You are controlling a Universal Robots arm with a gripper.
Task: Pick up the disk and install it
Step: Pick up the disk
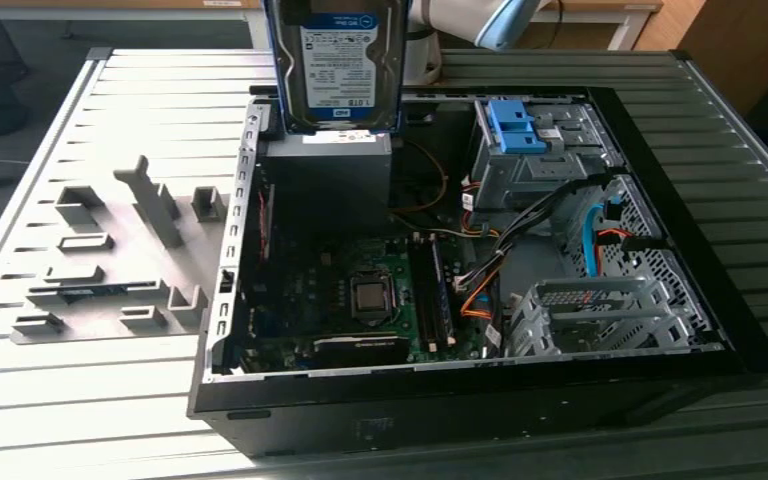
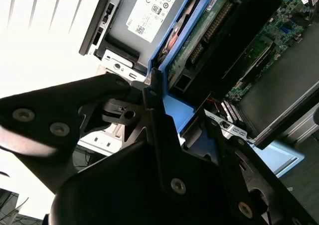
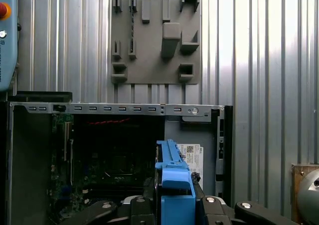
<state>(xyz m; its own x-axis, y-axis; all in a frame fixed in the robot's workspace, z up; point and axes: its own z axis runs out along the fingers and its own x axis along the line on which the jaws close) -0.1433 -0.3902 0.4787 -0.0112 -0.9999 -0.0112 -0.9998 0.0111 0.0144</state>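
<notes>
Item: the disk (image 1: 337,60), a silver drive in a blue frame, with its white-and-blue label facing the exterior view.
Position: held upright on edge, at the far side of the open computer case (image 1: 491,400) and directly above the dark grey power supply box (image 1: 331,180). Whether its lower edge touches the box cannot be told.
Frame edge: in the first wrist view the blue frame (image 3: 173,180) stands between the black fingers. In the second wrist view the blue frame (image 2: 177,113) sits in the same grip.
Gripper: the gripper (image 3: 174,207) is closed narrow on the disk, with a finger pressed to each side of the blue frame. The fingers (image 2: 164,150) are black and carry bolt heads.
Arm: a white and light-blue link (image 1: 478,20) sits just to the exterior view's right of the disk.
Below the disk: the box's white sticker (image 3: 192,158) is just beside the frame in the first wrist view.
Case interior: a green motherboard (image 1: 344,290) lies on the floor. A metal drive cage (image 1: 544,160) stands towards the exterior view's right, with a bare blue bracket (image 1: 511,125) seated in its top.
Beside the case: a grey fixture board (image 1: 124,225) with raised holders lies to the exterior view's left.
Support: a slatted metal table (image 1: 157,80) carries the case and the board.
</notes>
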